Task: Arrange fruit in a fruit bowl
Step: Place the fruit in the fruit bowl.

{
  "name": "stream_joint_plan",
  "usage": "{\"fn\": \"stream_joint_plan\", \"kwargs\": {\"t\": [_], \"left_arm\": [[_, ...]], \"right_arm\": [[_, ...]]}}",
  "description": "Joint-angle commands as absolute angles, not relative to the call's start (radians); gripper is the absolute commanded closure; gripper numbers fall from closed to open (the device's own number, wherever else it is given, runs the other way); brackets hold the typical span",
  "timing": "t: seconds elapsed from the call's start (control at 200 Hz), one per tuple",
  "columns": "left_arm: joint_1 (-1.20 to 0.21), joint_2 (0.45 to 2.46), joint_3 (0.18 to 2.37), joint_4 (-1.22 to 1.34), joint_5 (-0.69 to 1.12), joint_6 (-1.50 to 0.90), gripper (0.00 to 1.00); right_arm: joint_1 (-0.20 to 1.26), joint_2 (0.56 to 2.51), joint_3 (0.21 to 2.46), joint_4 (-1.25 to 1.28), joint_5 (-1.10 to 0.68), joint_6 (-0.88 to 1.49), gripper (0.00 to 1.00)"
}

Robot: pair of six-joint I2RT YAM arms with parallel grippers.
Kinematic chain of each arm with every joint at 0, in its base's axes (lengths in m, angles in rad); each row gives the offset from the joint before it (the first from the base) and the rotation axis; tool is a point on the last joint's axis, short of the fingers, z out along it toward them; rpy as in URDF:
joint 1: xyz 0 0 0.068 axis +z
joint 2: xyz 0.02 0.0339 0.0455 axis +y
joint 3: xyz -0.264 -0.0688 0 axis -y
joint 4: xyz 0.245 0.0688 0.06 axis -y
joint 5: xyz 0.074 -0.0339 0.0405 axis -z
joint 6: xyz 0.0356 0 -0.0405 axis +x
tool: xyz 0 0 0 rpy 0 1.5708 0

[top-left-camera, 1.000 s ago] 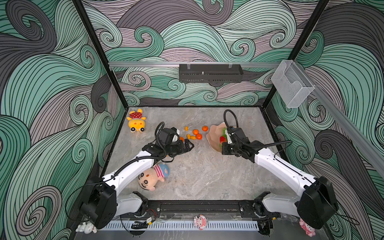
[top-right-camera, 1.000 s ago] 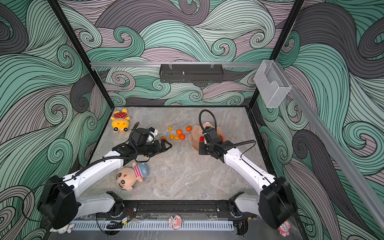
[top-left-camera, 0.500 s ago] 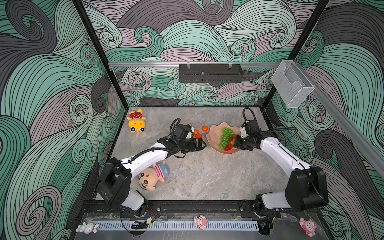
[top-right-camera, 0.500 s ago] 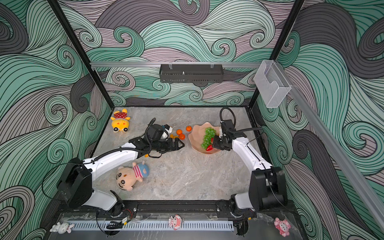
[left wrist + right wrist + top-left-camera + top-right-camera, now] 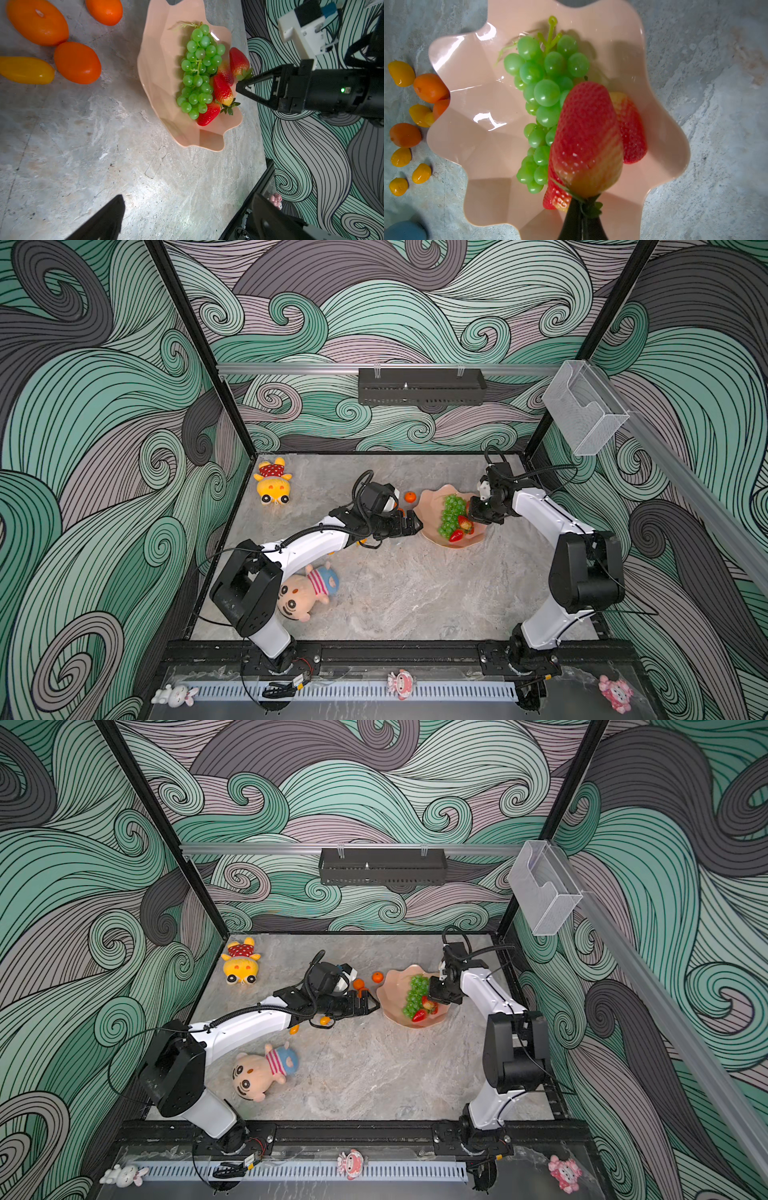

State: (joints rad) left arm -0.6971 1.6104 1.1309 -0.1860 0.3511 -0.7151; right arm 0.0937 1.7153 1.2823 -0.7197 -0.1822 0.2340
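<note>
Red strawberry (image 5: 585,137) — lengthwise along grape bunch (image 5: 542,99), green top (image 5: 590,207) at right hand (image 5: 242,87)

Glossy, smooth peach plastic fruit bowl (image 5: 471,116); shiny plastic-looking grape bunch (image 5: 546,93); dimpled strawberry (image 5: 587,133); matt, stone-patterned table (image 5: 83,166).

Both top views are bright, evenly lit from overhead and sharp, with only soft shadows under the arms on the worktop (image 5: 415,593). Right wrist view: white glare streaks on the fruit bowl (image 5: 488,122) and glints on the grapes (image 5: 546,93), while the strawberry (image 5: 587,135) nearest the lens is soft. Left wrist view: a washed-out hotspot on the worktop, and the fingers (image 5: 104,220) of the left claw (image 5: 189,196) are black and out of focus.
</note>
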Motion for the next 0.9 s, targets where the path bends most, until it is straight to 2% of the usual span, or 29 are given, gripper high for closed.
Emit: {"fn": "stream_joint_plan", "kwargs": {"t": [0.0,0.2,0.455,0.896], "left_arm": [[-0.707,1.621,1.165,-0.19,0.352,-0.696,0.01],[-0.707,1.615,1.164,-0.205,0.345,-0.69,0.01],[-0.707,1.596,1.157,-0.222,0.336,-0.683,0.02],[-0.707,1.537,1.148,-0.274,0.303,-0.672,0.01]], "right_arm": [[0.086,1.746,1.322,-0.769,-0.17,0.201,1.0],[0.086,1.784,1.345,-0.787,-0.187,0.193,1.0],[0.086,1.773,1.342,-0.785,-0.184,0.198,0.84],[0.086,1.653,1.312,-0.79,-0.176,0.215,0.65]]}}
